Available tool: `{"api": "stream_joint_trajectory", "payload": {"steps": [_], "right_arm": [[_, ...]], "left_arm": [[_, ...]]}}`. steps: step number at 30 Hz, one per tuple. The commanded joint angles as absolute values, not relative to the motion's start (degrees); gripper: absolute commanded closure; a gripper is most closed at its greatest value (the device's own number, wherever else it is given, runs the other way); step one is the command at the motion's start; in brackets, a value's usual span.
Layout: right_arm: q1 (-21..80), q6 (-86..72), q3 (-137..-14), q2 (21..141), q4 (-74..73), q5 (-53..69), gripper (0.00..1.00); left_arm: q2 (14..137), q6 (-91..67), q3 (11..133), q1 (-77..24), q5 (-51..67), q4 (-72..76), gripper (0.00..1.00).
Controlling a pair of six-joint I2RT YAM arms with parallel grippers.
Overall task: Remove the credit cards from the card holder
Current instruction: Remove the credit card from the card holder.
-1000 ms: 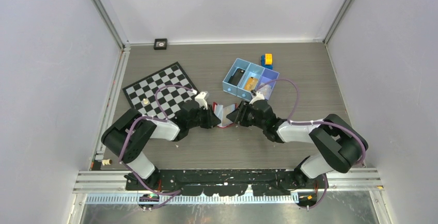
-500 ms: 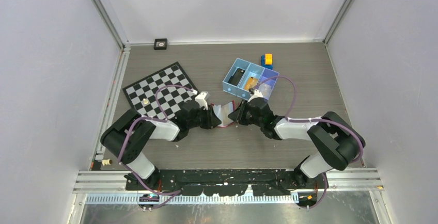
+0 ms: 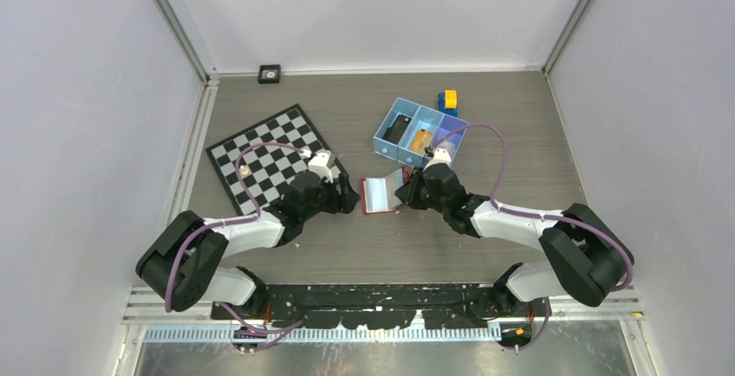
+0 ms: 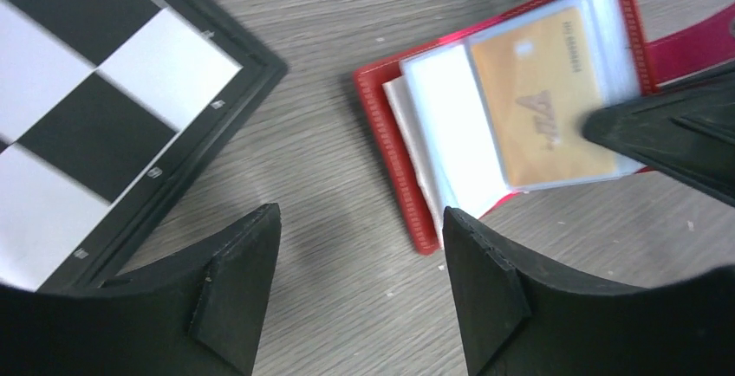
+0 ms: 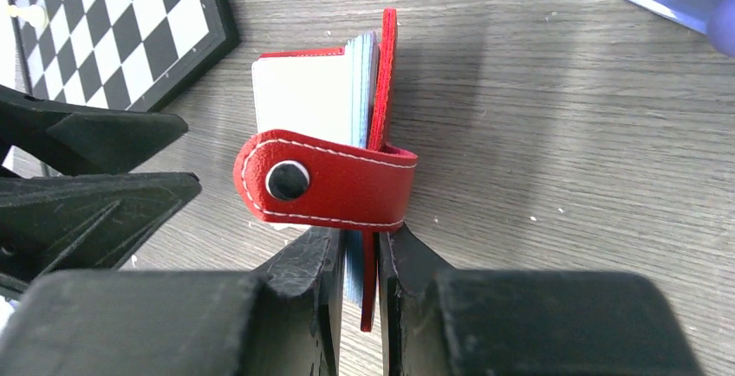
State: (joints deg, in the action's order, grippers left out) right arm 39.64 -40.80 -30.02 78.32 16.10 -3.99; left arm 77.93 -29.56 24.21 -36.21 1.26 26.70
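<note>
The left tool [image 4: 360, 233] has backed off open; the right tool [image 5: 360, 259] pinches the wallet [image 4: 381, 133], orange card [image 4: 542, 99] likely next to pull.

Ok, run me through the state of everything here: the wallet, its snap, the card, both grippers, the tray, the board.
card holder, open on the table, sleeves fanned out.
snap tab, unfastened, curled over.
orange-gold card, inside a clear sleeve, not yet out.
left gripper, open, holding nothing.
right gripper, shut on the card holder's edge.
blue tray, upright, items in its compartments.
chessboard, laid out flat.
</note>
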Motion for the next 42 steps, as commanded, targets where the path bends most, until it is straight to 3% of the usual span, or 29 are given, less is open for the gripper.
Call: {"api": "stream_joint_trajectory", "payload": {"steps": [1, 6, 13, 19, 42], "right_arm": [[39.8, -38.3, -31.3, 76.1, 17.2, -5.7, 0.94], [39.8, -36.6, -30.7, 75.9, 18.8, -4.7, 0.94], [39.8, -34.3, -30.5, 76.3, 21.2, -3.6, 0.94], [39.8, -31.7, -31.5, 77.0, 22.4, -4.8, 0.95], [39.8, -29.1, -30.7, 74.6, 29.3, -0.8, 0.99]], "left_arm": [[75.0, -29.7, 21.1, -34.5, -4.0, 28.0, 0.27], [70.6, -30.5, 17.0, -34.2, -6.5, 32.5, 0.01], [75.3, -33.7, 20.2, -33.6, -2.6, 33.4, 0.01], [78.5, -30.3, 16.5, -33.6, 4.4, 49.7, 0.05], [81.5, -33.8, 20.2, -32.5, 12.6, 50.9, 0.06]]}}
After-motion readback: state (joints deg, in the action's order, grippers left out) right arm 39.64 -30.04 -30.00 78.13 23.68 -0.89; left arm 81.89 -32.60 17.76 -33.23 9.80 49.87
